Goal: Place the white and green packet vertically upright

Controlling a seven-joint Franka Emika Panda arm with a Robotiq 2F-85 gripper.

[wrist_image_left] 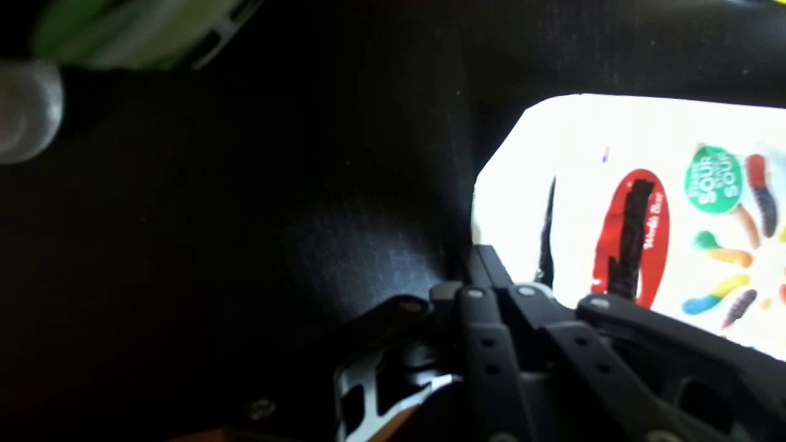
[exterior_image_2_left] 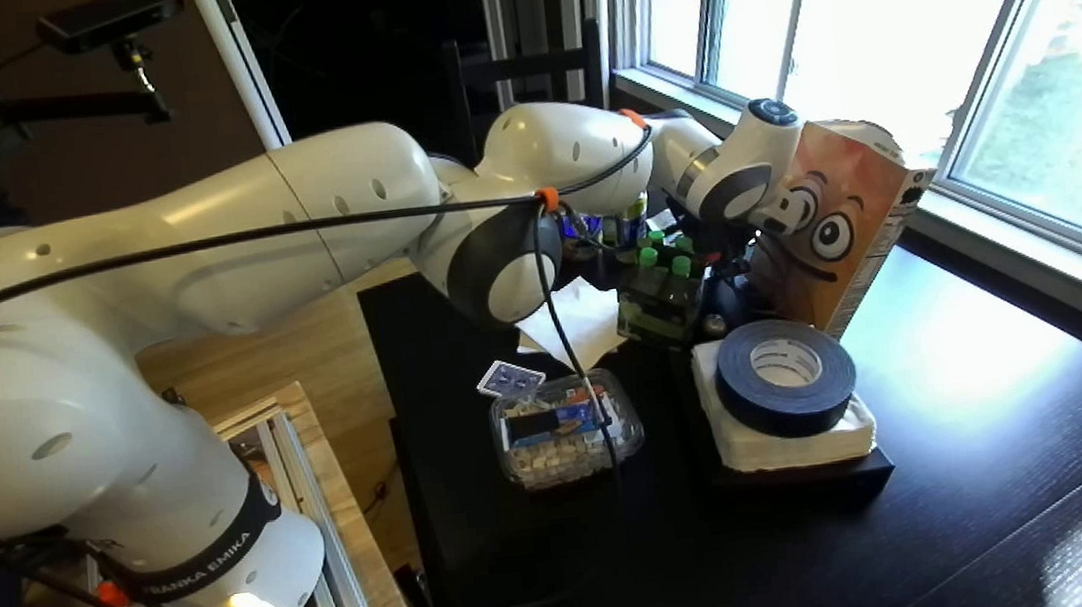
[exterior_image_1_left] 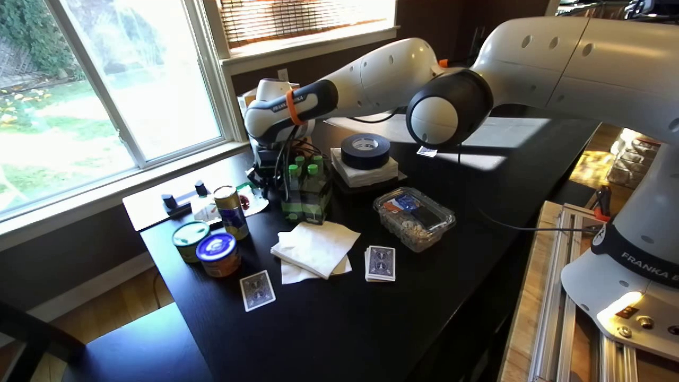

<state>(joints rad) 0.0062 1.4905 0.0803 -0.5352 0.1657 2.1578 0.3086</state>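
White and green packet (wrist_image_left: 651, 215) is lying flat on the counter (exterior_image_1_left: 339, 329), face up, gummy worms and red oval showing. On my wrist view the end effector (wrist_image_left: 489, 265) has its fingers together, tips right at the packet's edge on the 8-to-9 o'clock side, and the packet runs out of frame toward 3 o'clock. Honestly can't tell from here if they've got a bit of wrapper pinched or are just beside it.

In an exterior view I've got the packet partly hidden behind the tall canister (exterior_image_1_left: 231, 215), at about 9 o'clock from the green-capped bottles (exterior_image_1_left: 313, 199). From that canister, the green-lidded tub (exterior_image_1_left: 191, 233) is at roughly 8 o'clock and the blue-lidded tub (exterior_image_1_left: 217, 260) nearer 7. White napkins (exterior_image_1_left: 316, 248) lie at 6 o'clock from the bottles, clear plastic container (exterior_image_1_left: 419, 233) between 3 and 4. Both exterior views give me a tape roll (exterior_image_1_left: 366, 158) on a white stack (exterior_image_1_left: 366, 178). In an exterior view there's an orange box (exterior_image_2_left: 829, 268) with a cartoon face, between 2 and 3 o'clock from the bottles.
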